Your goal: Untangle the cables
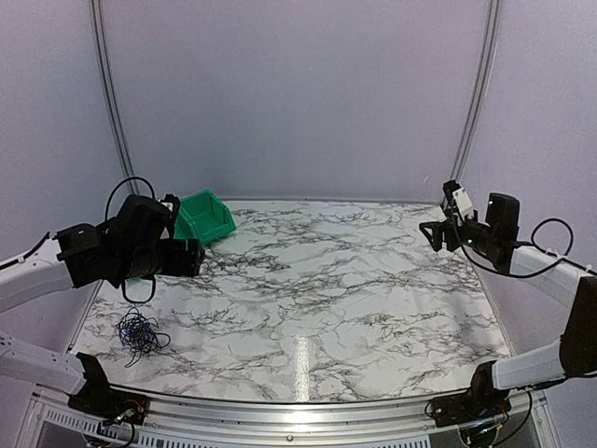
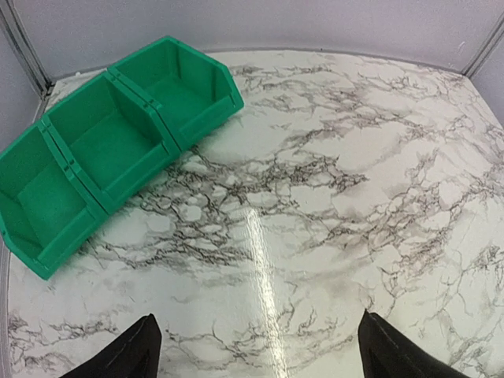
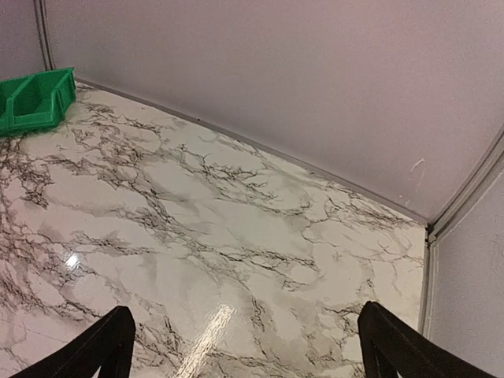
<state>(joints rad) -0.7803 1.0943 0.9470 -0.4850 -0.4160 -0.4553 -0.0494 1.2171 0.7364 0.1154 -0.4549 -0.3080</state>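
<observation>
1. The cables [image 1: 140, 333] are a small scribbly clump of very thin wire, blue and black mixed together, sitting flat on the table [image 1: 336, 280] at the near-left corner. It's close to the left arm's base and only the overhead camera catches it.
2. Shape-wise it's a roughly round nest of loose loops, so there's no real long axis and it doesn't point anywhere. A couple of thin loops stray out at the near edge and to the right. I can't follow single strands at this size.
3. The tabletop is glossy white marble pattern with dark grey veins, and a bright streak of light reflects down the middle.
4. The left gripper [image 1: 189, 256] hangs above the table on the left, away from the clump and not touching it. In its wrist view the two black fingers [image 2: 138, 350] sit at opposite bottom corners, spread wide with just bare marble between them.
5. The right gripper [image 1: 432, 232] is way over at the far-right side, well apart from the wires. It looks the same: dark fingers [image 3: 110, 346] spread wide, nothing held.
6. The green bins [image 2: 118, 134] are hard plastic open-front boxes, three in a row at the far-left corner.
7. The walls [image 1: 298, 93] are plain, matte, pale panels.
</observation>
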